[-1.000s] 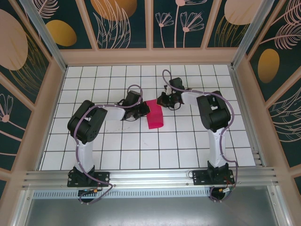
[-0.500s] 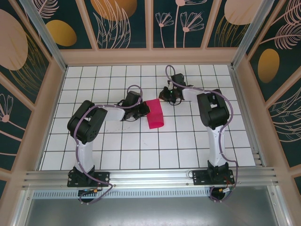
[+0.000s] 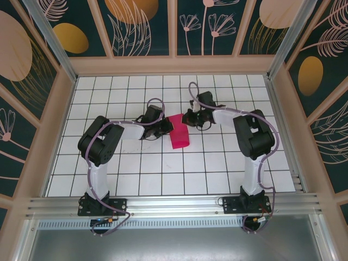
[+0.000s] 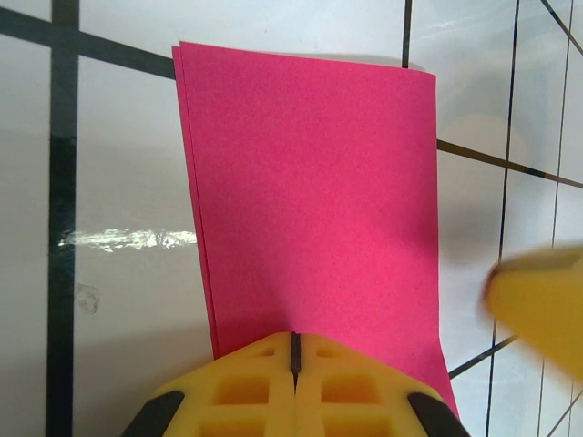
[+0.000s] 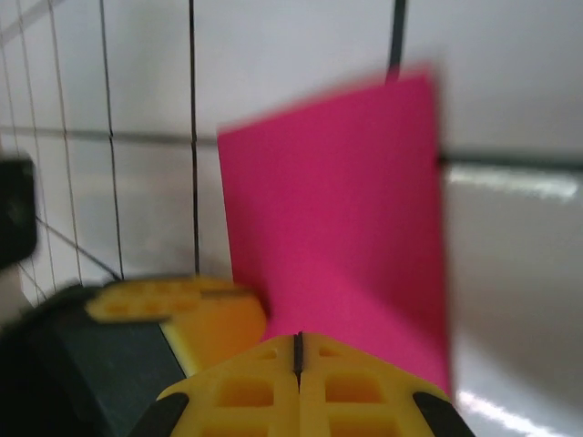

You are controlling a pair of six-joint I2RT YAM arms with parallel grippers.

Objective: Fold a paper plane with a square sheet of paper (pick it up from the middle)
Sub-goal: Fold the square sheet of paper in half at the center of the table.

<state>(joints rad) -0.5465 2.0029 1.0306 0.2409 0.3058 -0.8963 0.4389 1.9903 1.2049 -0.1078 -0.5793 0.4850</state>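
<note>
While pressing the fully closed left end effector [image 3: 166, 129] on the left side of the square sheet of paper [image 3: 179, 132], has the right end effector [image 3: 188, 116], likewise closed, at its far right corner. Lies folded double on the counter [image 3: 136, 163], just beyond its middle.

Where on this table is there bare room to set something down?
Bare table lies between the left arm's base and the right arm's base, nearer than the square sheet of paper, and along the far row by the back wall, especially the far left corner. Crowded: the middle, where the left gripper and right gripper flank the sheet.
</note>
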